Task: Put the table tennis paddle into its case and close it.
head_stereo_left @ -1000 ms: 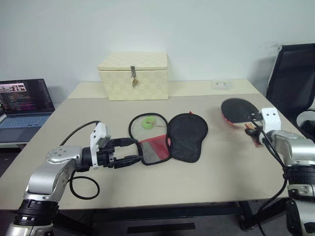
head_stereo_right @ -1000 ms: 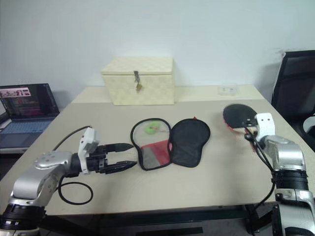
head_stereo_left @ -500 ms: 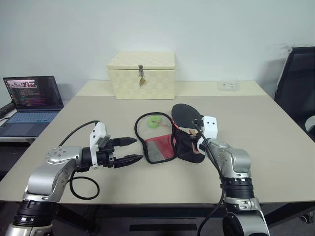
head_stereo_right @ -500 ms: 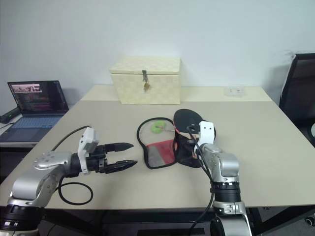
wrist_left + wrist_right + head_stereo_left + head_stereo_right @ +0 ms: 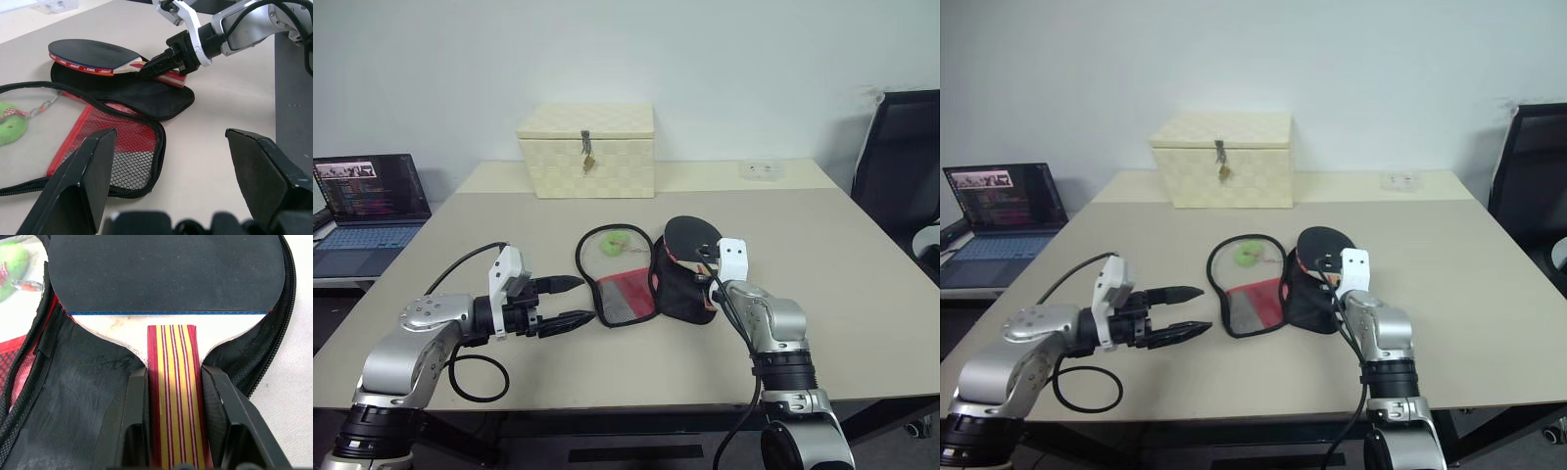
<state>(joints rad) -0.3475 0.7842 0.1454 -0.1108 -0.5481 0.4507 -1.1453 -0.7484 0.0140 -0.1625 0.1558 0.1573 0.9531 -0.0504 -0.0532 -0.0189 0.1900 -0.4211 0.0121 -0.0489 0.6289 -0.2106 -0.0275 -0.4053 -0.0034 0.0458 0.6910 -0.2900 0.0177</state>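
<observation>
The table tennis paddle [image 5: 690, 235] has a round black face and a striped wooden handle [image 5: 173, 382]. My right gripper [image 5: 173, 377] is shut on that handle. It holds the paddle [image 5: 93, 54] roughly level just over the black half [image 5: 680, 289] of its case. The case lies unzipped and spread flat mid-table, with its red mesh half [image 5: 622, 294] to the left. My left gripper [image 5: 576, 301] hovers open and empty a little left of the mesh half, pointing at it.
A small green charm [image 5: 609, 247] lies on the far part of the case's left half. At the back of the table [image 5: 862, 294] stands a cream woven box [image 5: 587, 152] with a latch. A laptop [image 5: 367, 201] is far left and a black chair [image 5: 901, 157] far right.
My right arm has swung left, carrying the paddle from the table's right side to over the case's black half. The left gripper has stayed put. The camera view has shifted.
</observation>
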